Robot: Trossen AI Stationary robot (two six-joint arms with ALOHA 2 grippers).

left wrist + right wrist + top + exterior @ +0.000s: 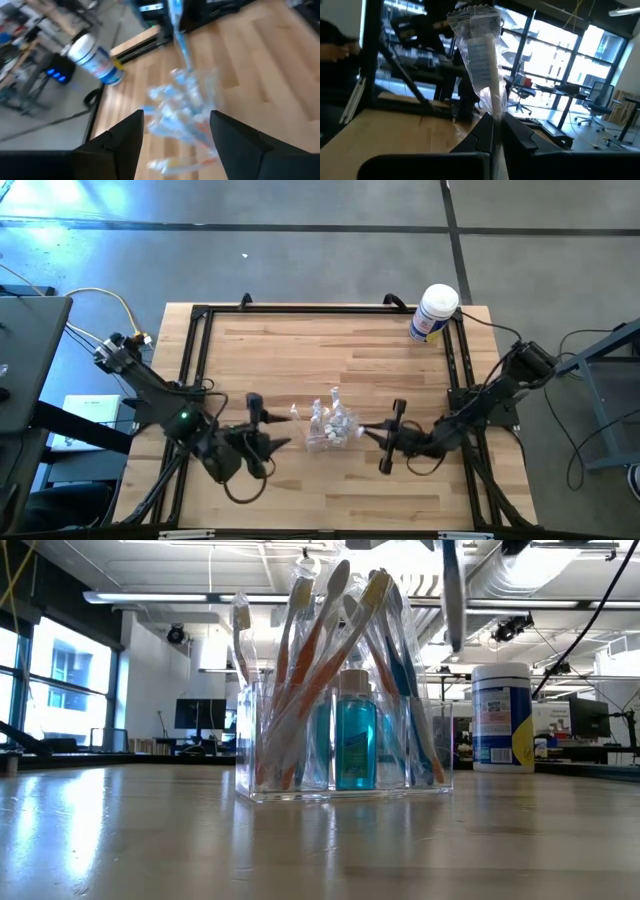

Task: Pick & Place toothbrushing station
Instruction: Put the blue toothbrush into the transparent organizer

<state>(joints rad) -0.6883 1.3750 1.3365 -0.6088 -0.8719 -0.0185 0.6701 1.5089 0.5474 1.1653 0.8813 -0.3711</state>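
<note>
Mid-table, between both arms: small clear plastic toothbrush holder (pixel 345 745), packed with wrapped toothbrushes (pixel 330 660) and a blue bottle (pixel 355 740). Probably light, rigid, slick; best gripped by its walls. Left gripper (pixel 268 442) part open beside it. Right gripper (pixel 496 131) pinching a wrapped toothbrush (pixel 479 57). Far corner: white blue-labelled canister (pixel 434 313), well clear.

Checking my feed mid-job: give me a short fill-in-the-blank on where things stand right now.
1. The clear toothbrush holder stands ____ on the wooden table.
2. The right pincer is shut on a wrapped ____.
3. The left pincer is ____, holding nothing.
4. The bottle inside the holder holds ____ liquid.

Missing words: upright; toothbrush; open; blue
</note>
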